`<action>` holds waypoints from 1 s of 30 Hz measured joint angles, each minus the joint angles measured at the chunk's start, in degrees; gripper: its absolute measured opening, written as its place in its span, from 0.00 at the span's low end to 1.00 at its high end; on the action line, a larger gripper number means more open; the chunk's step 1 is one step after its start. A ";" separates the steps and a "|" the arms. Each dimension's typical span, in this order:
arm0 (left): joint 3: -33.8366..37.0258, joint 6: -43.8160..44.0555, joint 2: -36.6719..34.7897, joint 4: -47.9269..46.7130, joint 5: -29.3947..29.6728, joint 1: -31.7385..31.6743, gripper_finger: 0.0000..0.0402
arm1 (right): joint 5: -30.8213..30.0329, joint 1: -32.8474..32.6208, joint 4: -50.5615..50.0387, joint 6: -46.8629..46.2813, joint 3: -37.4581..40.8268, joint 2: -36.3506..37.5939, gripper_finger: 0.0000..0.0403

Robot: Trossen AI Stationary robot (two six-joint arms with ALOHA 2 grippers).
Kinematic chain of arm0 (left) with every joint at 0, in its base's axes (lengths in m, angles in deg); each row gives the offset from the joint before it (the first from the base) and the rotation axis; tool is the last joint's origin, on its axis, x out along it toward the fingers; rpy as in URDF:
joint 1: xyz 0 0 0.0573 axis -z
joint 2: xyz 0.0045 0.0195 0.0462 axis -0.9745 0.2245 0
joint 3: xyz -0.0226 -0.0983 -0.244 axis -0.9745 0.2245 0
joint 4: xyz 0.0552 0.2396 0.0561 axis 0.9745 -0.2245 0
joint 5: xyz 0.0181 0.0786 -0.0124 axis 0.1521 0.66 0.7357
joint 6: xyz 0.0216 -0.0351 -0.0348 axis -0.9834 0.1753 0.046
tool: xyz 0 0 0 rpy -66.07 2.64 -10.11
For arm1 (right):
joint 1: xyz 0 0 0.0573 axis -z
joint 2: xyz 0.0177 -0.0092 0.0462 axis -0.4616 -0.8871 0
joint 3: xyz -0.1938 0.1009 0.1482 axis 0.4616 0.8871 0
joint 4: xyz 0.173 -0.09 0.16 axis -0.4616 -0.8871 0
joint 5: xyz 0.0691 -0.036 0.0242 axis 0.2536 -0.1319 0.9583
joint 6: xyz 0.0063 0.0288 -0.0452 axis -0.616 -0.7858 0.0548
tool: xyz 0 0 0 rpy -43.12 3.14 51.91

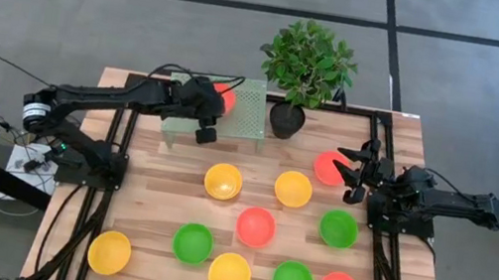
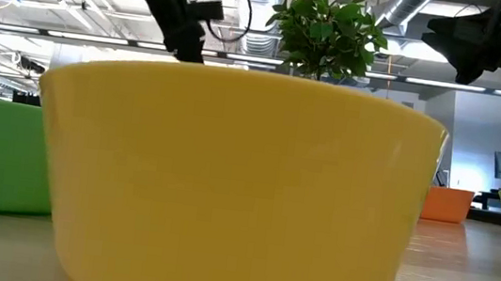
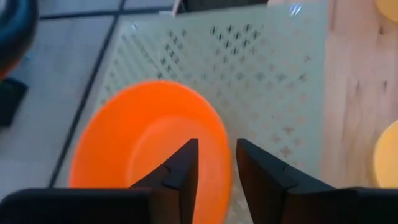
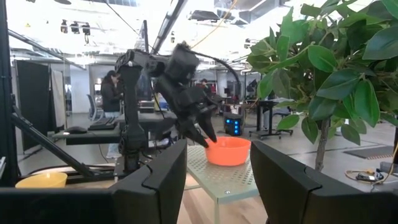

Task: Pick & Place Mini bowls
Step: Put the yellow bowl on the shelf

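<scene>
High view: the left pincer sits over the perforated green shelf, letting go of the red-orange bowl. Left wrist view: its fingers straddle the bowl's rim. Right wrist view: the right pincer is spread, empty, above the bench.
</scene>
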 joint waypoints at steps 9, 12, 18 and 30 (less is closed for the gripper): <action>0.10 9.50 -10.27 -0.13 2.14 17.64 0.30 | -0.01 0.00 -0.02 -0.03 0.00 0.00 0.43; 2.11 14.57 -12.05 -0.04 1.64 24.98 0.29 | 0.00 0.00 -0.11 -0.04 0.00 0.00 0.43; 10.32 26.53 -10.21 4.26 3.10 36.76 0.29 | 0.02 0.00 -0.17 -0.47 0.00 0.00 0.43; 17.14 28.74 7.59 16.70 4.66 35.44 0.29 | 0.00 0.00 -0.17 -0.46 0.00 0.00 0.43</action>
